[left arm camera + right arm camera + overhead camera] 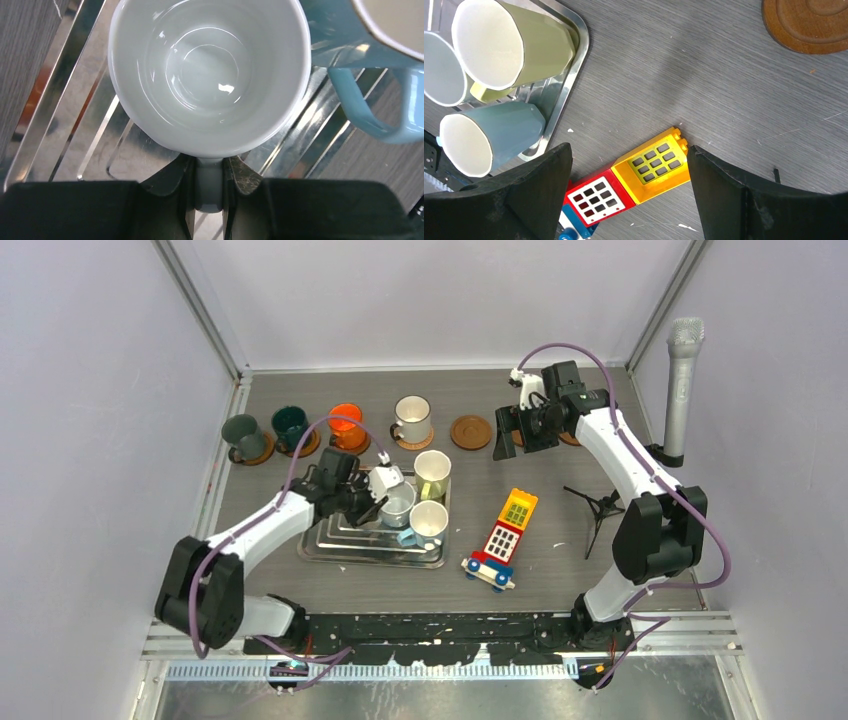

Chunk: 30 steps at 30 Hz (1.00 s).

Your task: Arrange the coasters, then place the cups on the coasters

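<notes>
Reddish-brown coasters line the back of the table. The dark green cup (243, 434), teal cup (290, 425), orange cup (346, 424) and a white cup (411, 419) each stand on one. One coaster (470, 431) (811, 25) is bare, and others are partly hidden by my right gripper (516, 432) (629, 152), which hovers open and empty. On the metal tray (330, 545) stand a pale yellow cup (432, 473) (519, 47), a light blue cup (428, 523) (489, 135) and a white cup (398, 506) (207, 75). My left gripper (380, 502) (210, 182) is shut on that white cup's handle.
A toy of yellow, red and blue blocks (503, 537) (639, 175) lies right of the tray. A small black tripod (598, 508) lies further right, and a grey microphone (683, 390) stands at the back right corner. Walls close in the table's sides and back.
</notes>
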Motion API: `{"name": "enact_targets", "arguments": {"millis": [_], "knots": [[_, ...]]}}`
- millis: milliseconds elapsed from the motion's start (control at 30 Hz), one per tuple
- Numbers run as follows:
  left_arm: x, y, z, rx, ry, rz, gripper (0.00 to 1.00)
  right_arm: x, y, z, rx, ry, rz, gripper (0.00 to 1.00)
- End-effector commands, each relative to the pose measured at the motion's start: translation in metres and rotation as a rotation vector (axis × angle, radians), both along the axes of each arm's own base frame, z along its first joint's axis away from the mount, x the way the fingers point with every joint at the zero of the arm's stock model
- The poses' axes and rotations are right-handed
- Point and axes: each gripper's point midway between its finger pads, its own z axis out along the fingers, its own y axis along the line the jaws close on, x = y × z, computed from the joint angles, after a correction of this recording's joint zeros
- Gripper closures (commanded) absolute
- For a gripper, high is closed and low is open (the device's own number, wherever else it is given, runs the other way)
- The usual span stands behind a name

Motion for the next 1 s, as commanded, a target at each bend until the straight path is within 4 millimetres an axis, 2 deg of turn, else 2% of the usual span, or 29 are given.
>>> {"name": "enact_targets", "arguments": {"millis": [0, 200, 333, 433, 533, 767, 867, 967], "knots": [[0.004, -0.009, 0.051, -0.091, -0.127, -0.009, 1.00, 0.002, 0.000, 0.023, 0.018, -0.071, -0.008, 0.11], [-0.006, -0.011, 0.088, -0.143, -0.158, -0.022, 1.00, 0.004, 0.001, 0.023, 0.026, -0.071, -0.010, 0.11], [-0.003, -0.020, 0.125, -0.219, -0.193, -0.014, 1.00, 0.005, 0.001, 0.025, 0.026, -0.077, -0.011, 0.11], [0.015, -0.032, 0.163, -0.272, -0.227, 0.004, 1.00, 0.006, 0.002, 0.027, 0.031, -0.081, -0.013, 0.11], [0.037, -0.045, 0.188, -0.277, -0.251, 0.033, 1.00, 0.007, 0.002, 0.027, 0.031, -0.083, -0.016, 0.11], [0.090, -0.080, 0.219, -0.274, -0.311, 0.109, 1.00, 0.005, -0.005, 0.025, -0.002, -0.093, -0.022, 0.11], [0.110, -0.102, 0.225, -0.263, -0.332, 0.120, 1.00, 0.005, -0.007, 0.023, -0.006, -0.094, -0.028, 0.11], [0.133, -0.120, 0.223, -0.263, -0.317, 0.168, 1.00, 0.003, -0.008, 0.022, -0.009, -0.095, -0.032, 0.11]]}}
